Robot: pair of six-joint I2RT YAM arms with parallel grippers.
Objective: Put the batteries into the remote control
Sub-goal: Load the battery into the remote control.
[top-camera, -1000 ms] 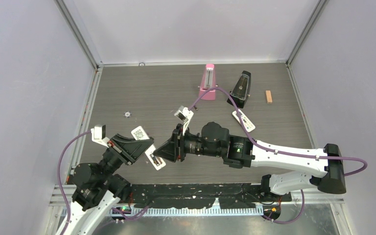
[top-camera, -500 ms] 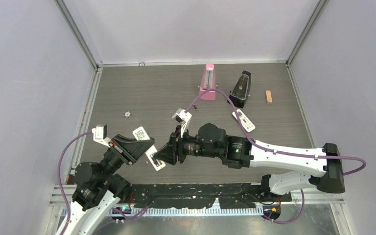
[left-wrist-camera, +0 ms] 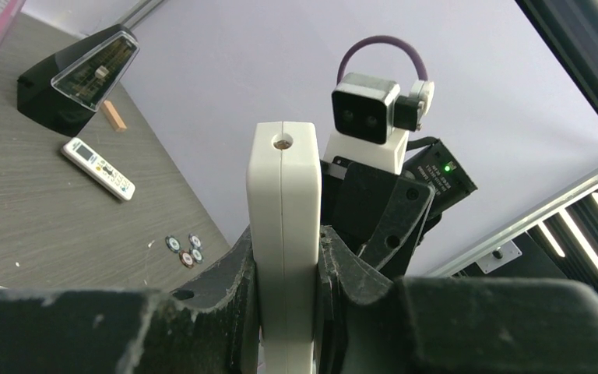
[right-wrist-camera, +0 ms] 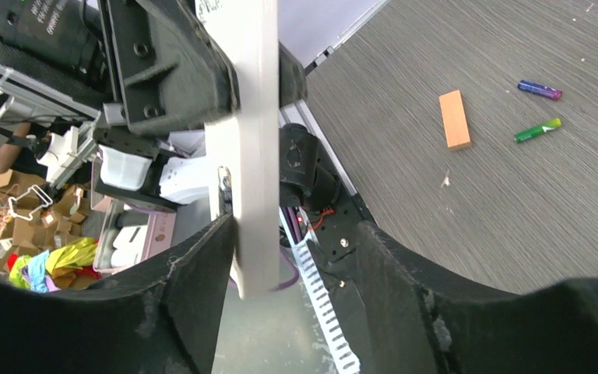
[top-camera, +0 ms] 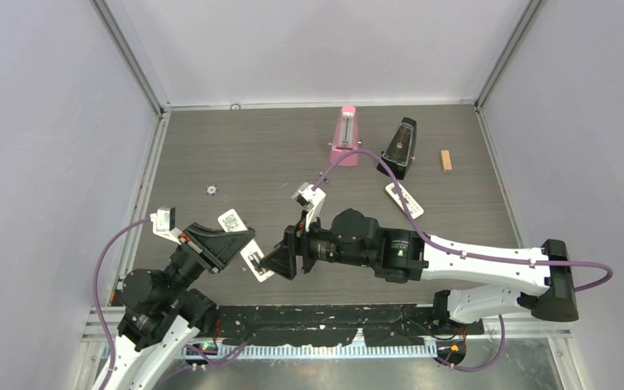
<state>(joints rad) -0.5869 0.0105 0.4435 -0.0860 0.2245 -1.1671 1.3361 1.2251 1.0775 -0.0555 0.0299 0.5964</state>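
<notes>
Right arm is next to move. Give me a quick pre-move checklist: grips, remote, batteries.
1. Left gripper clamped on remote: ok.
2. Right gripper open and holding nothing: ok.
3. Remote's end clear of the right gripper: not ok, it sits between the jaws.
4. Batteries in remote: at least one is in, two others lie on the table near the orange block.
5. Battery compartment open: ok, the remote's back shows in the top view.
</notes>
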